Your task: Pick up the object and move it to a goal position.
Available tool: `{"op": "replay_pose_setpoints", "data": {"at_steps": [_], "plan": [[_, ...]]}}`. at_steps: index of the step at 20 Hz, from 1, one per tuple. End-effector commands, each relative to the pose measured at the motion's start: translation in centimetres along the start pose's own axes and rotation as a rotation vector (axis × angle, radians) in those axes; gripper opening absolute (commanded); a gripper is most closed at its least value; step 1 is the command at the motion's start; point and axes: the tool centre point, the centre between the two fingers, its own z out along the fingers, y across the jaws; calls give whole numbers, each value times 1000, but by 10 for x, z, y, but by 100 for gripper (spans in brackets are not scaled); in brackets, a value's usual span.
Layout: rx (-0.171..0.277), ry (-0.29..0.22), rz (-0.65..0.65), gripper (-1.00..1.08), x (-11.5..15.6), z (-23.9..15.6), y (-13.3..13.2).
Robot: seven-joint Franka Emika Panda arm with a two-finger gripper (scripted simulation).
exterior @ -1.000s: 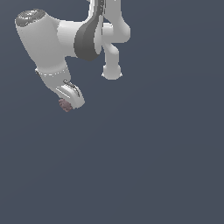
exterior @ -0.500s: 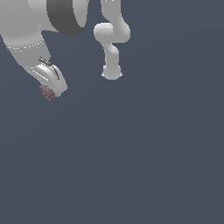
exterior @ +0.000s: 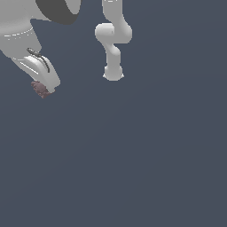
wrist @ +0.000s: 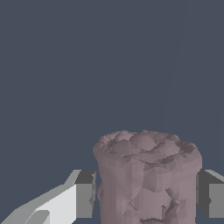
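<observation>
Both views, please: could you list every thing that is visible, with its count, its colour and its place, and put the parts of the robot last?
object: one, dull reddish-brown, lumpy; held between the gripper's fingers, at the exterior view's upper left.
ground: one, plain dark grey-blue surface; fills the background of both views.
gripper: one, white with dark grey pads; shut on the object, one finger at each side of it in the wrist view.
arm: one, white with a dark band; its base stands at upper centre of the exterior view, its upper links run out of frame.
</observation>
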Motion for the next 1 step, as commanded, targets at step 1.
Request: {"op": "replay_pose_setpoints", "data": {"at_steps": [1], "plan": [[0,-1,0,-100,1,-1,0]]}}
